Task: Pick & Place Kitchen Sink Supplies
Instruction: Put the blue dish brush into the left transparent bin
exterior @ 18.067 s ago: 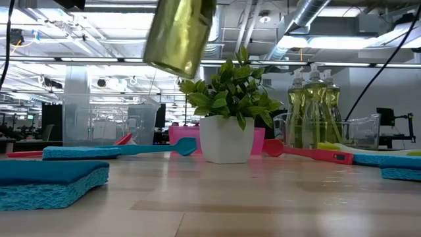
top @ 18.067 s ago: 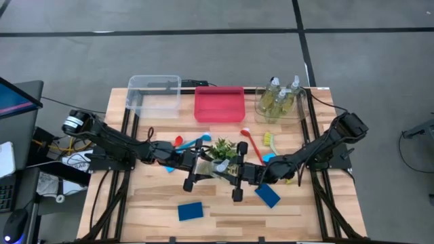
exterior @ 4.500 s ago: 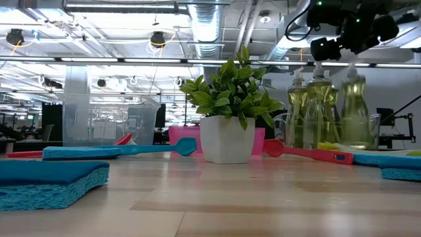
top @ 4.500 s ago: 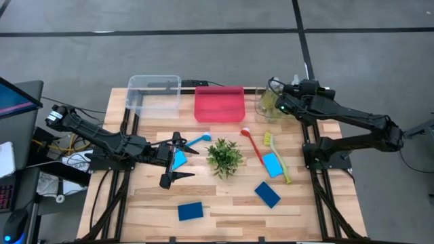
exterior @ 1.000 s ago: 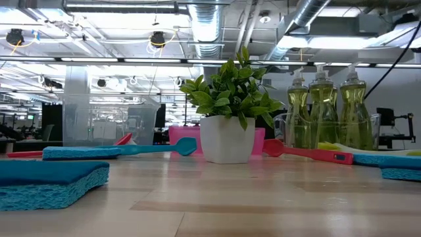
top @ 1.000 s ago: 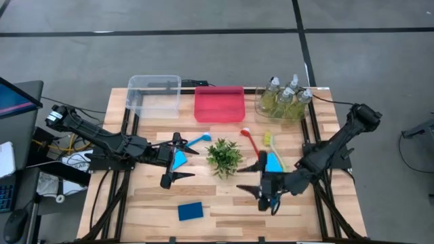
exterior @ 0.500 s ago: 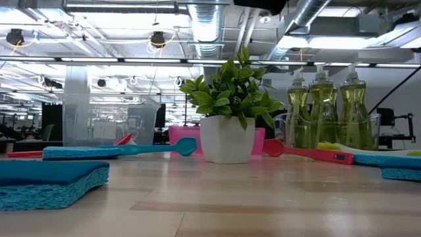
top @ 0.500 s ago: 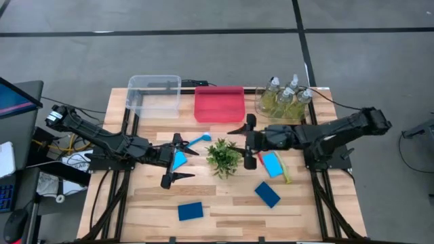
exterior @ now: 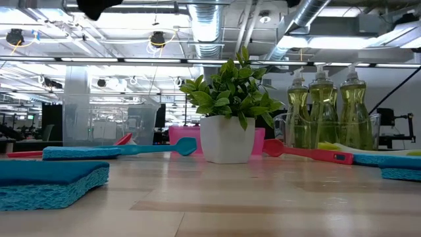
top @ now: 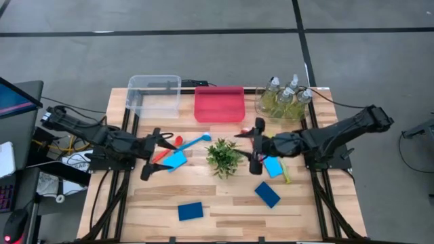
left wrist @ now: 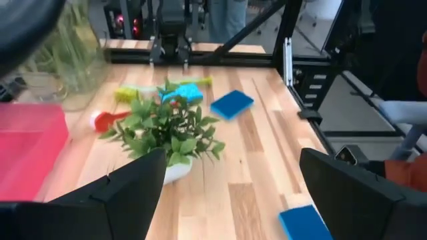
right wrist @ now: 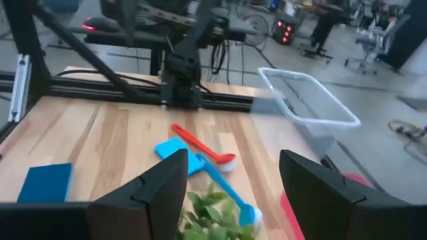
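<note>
Basically tabletop [top: 224,203] carries three bins at its far edge, probably sorting: clear bin [top: 154,95], pink bin [top: 219,104], and a bin with pump bottles [top: 285,98] already parked inside. Plant [top: 224,154] sits mid-table. Sponges [top: 190,211] and brushes [top: 192,141] lie loose around it. Left tool [top: 155,154] hangs wide open, empty, beside the red brush; right tool [top: 255,147] open, empty, beside plant.

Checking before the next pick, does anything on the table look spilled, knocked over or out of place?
Nothing stands out. The four pump bottles stand upright in their clear bin, the plant is upright, and the sponges and brushes lie flat on the table, with no spill.
</note>
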Tool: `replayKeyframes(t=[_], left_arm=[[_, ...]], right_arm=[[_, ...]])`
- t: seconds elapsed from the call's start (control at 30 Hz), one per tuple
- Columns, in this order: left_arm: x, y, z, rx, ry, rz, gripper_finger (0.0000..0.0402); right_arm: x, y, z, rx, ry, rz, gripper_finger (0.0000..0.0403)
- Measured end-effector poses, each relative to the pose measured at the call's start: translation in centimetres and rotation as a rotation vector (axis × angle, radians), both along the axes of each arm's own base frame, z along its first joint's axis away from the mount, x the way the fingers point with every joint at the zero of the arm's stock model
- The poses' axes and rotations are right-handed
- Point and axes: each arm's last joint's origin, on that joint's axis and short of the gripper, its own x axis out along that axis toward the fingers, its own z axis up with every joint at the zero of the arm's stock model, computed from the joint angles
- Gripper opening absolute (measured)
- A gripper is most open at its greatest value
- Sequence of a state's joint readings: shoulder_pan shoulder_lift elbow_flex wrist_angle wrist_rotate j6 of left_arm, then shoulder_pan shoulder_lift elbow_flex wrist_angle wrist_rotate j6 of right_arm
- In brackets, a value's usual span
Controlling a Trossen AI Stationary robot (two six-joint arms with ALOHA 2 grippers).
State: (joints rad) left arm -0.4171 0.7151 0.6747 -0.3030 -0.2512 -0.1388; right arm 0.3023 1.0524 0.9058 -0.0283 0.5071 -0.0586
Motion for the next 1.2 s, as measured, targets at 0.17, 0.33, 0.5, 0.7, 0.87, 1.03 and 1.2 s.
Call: replayKeyframes(t=[0.17,0.33,0.5,0.7,0.87,1.03,1.2], left_arm=[[-1.1,0.5,-1.8,0.005,0.012,0.000,0.0346],[-1.1,0.5,-3.3,0.016,0.037,-0.001,0.0346],[-0.5,0.3,-4.6,0.035,0.073,0.013,0.0346],[0.7,1.1,-5.3,0.045,0.110,0.088,0.0346],[2.4,0.8,-5.0,0.005,0.036,0.021,0.0346],[3.9,0.0,-4.6,0.032,-0.078,-0.120,0.0346],[4.5,0.9,-5.4,0.066,-0.024,-0.024,0.0346]], right_arm=[[-0.3,0.5,-0.8,0.018,0.001,0.013,0.0230],[-0.6,1.4,-2.6,0.018,-0.055,0.050,0.0230],[-1.0,2.3,-3.7,0.026,-0.133,0.096,0.0230],[-1.3,2.9,-3.2,0.047,-0.177,0.122,0.0230],[-1.4,3.3,-3.2,0.041,-0.175,0.144,0.0230],[-1.5,3.4,-3.2,0.042,-0.175,0.151,0.0230],[-1.5,3.4,-3.2,0.042,-0.174,0.151,0.0230]])
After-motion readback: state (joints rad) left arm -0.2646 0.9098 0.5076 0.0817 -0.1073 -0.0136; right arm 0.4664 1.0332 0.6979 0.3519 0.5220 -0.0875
